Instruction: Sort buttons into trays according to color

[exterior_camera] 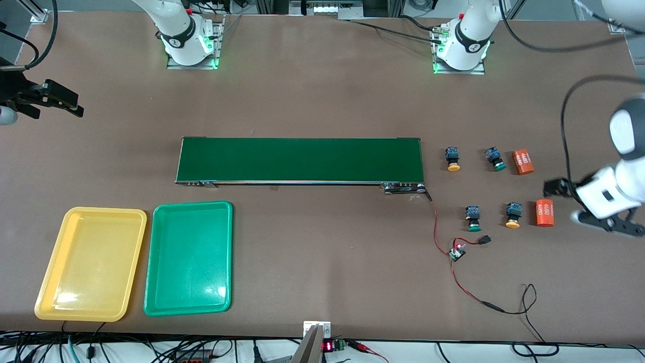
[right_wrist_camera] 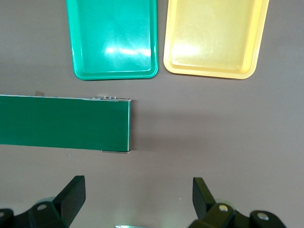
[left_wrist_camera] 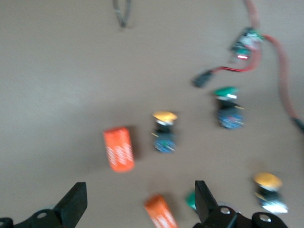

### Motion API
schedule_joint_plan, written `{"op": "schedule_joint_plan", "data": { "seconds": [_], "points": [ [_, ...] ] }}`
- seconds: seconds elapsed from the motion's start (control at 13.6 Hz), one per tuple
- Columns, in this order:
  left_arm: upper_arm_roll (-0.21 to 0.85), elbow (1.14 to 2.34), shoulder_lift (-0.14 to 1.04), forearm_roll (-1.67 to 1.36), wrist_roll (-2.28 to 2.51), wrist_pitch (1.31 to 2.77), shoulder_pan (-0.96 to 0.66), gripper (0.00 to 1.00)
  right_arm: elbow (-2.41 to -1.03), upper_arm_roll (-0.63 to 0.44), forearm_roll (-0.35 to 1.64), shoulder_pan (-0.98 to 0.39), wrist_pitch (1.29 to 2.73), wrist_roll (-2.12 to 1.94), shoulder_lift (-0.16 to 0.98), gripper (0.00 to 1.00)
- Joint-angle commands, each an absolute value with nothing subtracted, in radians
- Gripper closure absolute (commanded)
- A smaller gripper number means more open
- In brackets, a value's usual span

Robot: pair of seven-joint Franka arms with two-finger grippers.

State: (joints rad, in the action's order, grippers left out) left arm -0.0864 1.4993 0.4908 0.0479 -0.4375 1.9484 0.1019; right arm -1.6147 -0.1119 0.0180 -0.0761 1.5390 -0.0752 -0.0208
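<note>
Four buttons lie on their sides on the table off the conveyor's end, toward the left arm's end. In the row farther from the front camera are a yellow-capped button (exterior_camera: 453, 159) (left_wrist_camera: 268, 190) and a green-capped button (exterior_camera: 495, 159) (left_wrist_camera: 191, 199). In the nearer row are a green-capped one (exterior_camera: 473, 218) (left_wrist_camera: 228, 107) and a yellow-capped one (exterior_camera: 513, 215) (left_wrist_camera: 165, 130). The yellow tray (exterior_camera: 90, 262) (right_wrist_camera: 213, 38) and the green tray (exterior_camera: 189, 257) (right_wrist_camera: 114, 38) lie side by side at the right arm's end. My left gripper (exterior_camera: 607, 224) (left_wrist_camera: 140, 202) hangs open above the table beside the orange cylinders, holding nothing. My right gripper (exterior_camera: 60, 101) (right_wrist_camera: 137, 197) hangs open over bare table.
A long dark-green conveyor belt (exterior_camera: 300, 160) (right_wrist_camera: 64, 122) crosses the middle. Two orange cylinders (exterior_camera: 523, 162) (exterior_camera: 544, 213) (left_wrist_camera: 118, 148) (left_wrist_camera: 161, 213) lie beside the buttons. A small circuit board (exterior_camera: 457, 250) (left_wrist_camera: 247, 40) with red and black wires lies nearer the front camera than the buttons.
</note>
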Motion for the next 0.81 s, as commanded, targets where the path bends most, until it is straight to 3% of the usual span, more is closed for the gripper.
{"op": "schedule_joint_plan", "data": {
  "seconds": [0.0, 0.44, 0.66, 0.74],
  "points": [
    [-0.081, 1.555, 0.564, 0.054, -0.494, 2.125, 0.158, 0.0, -1.6, -0.11, 0.005, -0.078, 1.523, -0.066, -0.018, 0.0],
    [-0.081, 1.903, 0.592, 0.055, -0.499, 2.661, 0.201, 0.0, -1.603, -0.115, 0.005, -0.071, 1.502, -0.083, 0.024, 0.0],
    [-0.08, 1.921, 0.618, 0.054, -0.497, 2.694, 0.225, 0.0, -1.6, -0.117, 0.008, -0.069, 1.343, -0.077, 0.086, 0.0],
    [-0.077, 1.921, 0.632, 0.052, -0.495, 2.694, 0.236, 0.07, -1.6, -0.117, 0.005, -0.066, 1.318, -0.078, 0.09, 0.0]
  ]
}}
